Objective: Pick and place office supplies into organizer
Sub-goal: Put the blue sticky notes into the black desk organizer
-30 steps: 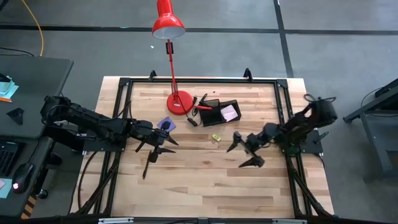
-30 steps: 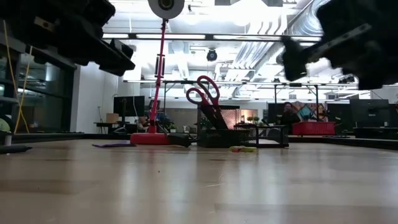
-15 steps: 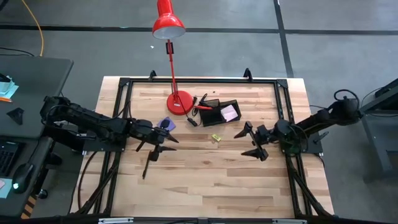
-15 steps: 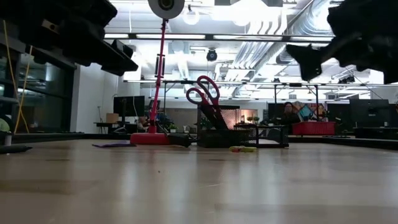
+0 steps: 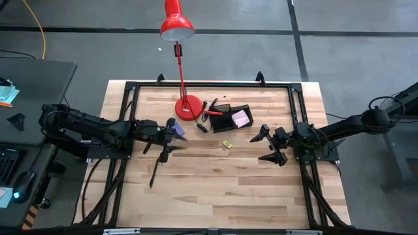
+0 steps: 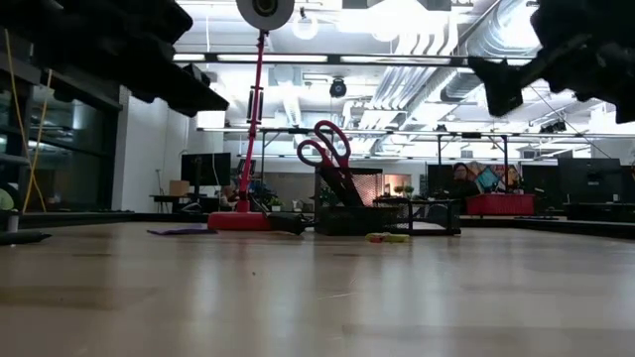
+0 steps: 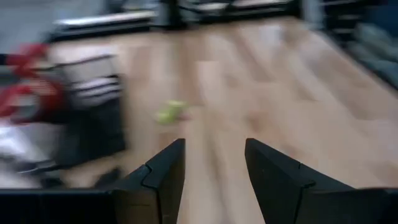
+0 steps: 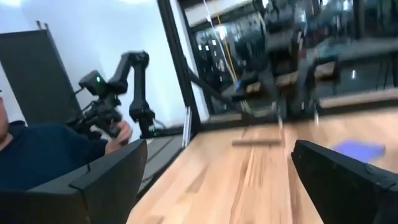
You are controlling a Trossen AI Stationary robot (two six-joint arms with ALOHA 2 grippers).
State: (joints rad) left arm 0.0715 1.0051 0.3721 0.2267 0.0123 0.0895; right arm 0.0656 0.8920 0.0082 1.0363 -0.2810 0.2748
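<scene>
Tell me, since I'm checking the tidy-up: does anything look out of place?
Yes. A yellow piece lies loose on the table, just outside the organizer, and a purple pad sits by the left gripper. The scissors stand upright in the organizer, as expected.

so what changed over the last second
The right end effector, fingers spread wide and empty, pulled back toward the table's right edge as its arm stretched out. The left end effector shifted slightly toward the purple-blue pad, part open, holding nothing visible. The organizer, scissors, yellow piece and lamp stayed put.
</scene>
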